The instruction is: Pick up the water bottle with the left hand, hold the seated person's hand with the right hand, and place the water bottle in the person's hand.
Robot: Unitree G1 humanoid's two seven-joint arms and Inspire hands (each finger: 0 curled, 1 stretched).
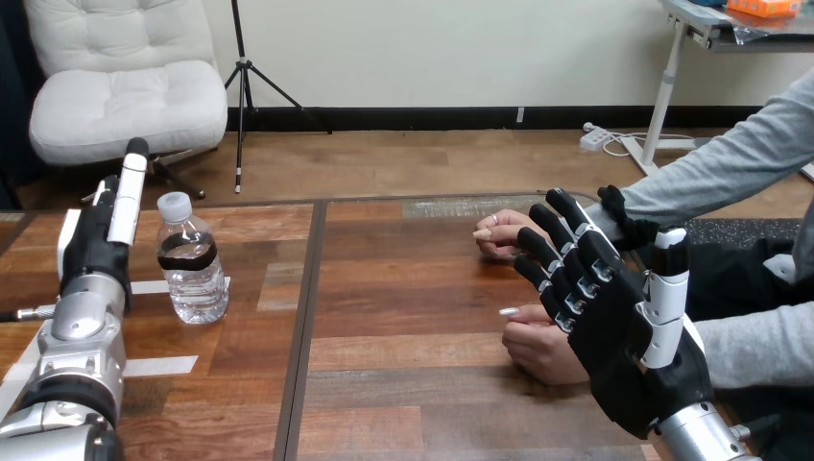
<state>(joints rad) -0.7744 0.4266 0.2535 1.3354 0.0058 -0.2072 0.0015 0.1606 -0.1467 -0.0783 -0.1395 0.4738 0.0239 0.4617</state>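
Observation:
A clear water bottle point(192, 261) with a white cap and a dark band stands upright on the wooden table point(413, 317), left of the centre seam. My left hand point(104, 230) stands just left of the bottle, edge-on and upright, fingers straight, a small gap between them. My right hand point(614, 317) hovers open at the right, fingers spread and straight, palm facing the camera. Behind it lie the person's two hands: the farther one point(501, 235) rests on the table with curled fingers, the nearer one point(538, 346) lies partly hidden under my fingers. I cannot tell whether they touch.
White tape strips point(158, 365) lie on the table near my left arm. A dark seam point(305, 327) runs down the table between the bottle and the person's hands. The person's grey sleeves point(730, 173) come in from the right edge.

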